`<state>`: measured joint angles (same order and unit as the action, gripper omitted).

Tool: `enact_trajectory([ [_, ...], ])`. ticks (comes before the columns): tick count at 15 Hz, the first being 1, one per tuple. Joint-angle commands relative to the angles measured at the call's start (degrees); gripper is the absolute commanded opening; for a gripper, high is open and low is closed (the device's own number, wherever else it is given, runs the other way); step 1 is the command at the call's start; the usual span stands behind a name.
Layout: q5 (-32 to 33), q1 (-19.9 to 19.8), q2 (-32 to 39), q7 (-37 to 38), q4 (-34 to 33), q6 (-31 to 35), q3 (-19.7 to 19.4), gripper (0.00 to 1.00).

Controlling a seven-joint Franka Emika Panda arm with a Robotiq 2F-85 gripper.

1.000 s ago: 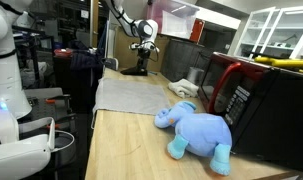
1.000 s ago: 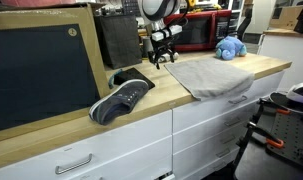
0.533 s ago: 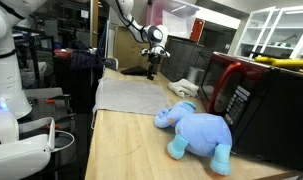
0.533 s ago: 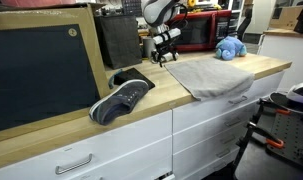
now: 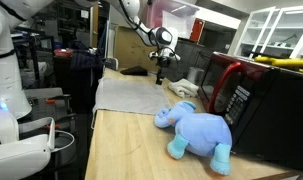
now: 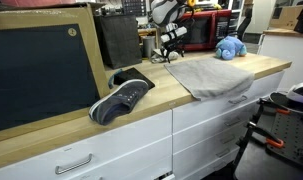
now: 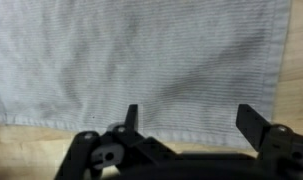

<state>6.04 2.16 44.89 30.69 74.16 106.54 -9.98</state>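
Note:
My gripper (image 5: pixel 161 72) hangs open and empty over the far end of a grey cloth (image 5: pixel 129 95) spread on the wooden counter (image 5: pixel 131 140). In the wrist view the two fingers (image 7: pixel 191 118) stand wide apart above the cloth (image 7: pixel 141 60), near its hemmed edge, with a strip of bare wood below it. In an exterior view the gripper (image 6: pixel 172 50) is above the back edge of the cloth (image 6: pixel 206 75). Nothing is between the fingers.
A blue plush elephant (image 5: pixel 198 130) lies on the counter beside a red-and-black microwave (image 5: pixel 253 100); both show in an exterior view (image 6: pixel 229 47). A dark sneaker (image 6: pixel 121 98) lies near a large black-panelled board (image 6: pixel 41 75). White drawers (image 6: pixel 121 145) run below the counter.
My gripper has moved along the counter from near the dark object at the far end to above the cloth's far edge, toward the microwave. It stays open.

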Motion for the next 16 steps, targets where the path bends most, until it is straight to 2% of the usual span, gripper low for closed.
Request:
enact_trajectory([
  [1, -0.2, -0.7, 1.0, 1.4, -1.4, -1.7, -0.7, 1.00],
  [10, -0.8, -0.7, 0.5, 1.8, 0.7, -0.4, -0.3, 1.00],
  [16, -4.2, -1.2, -0.9, 4.8, -0.7, 2.0, -0.1, 1.00],
])
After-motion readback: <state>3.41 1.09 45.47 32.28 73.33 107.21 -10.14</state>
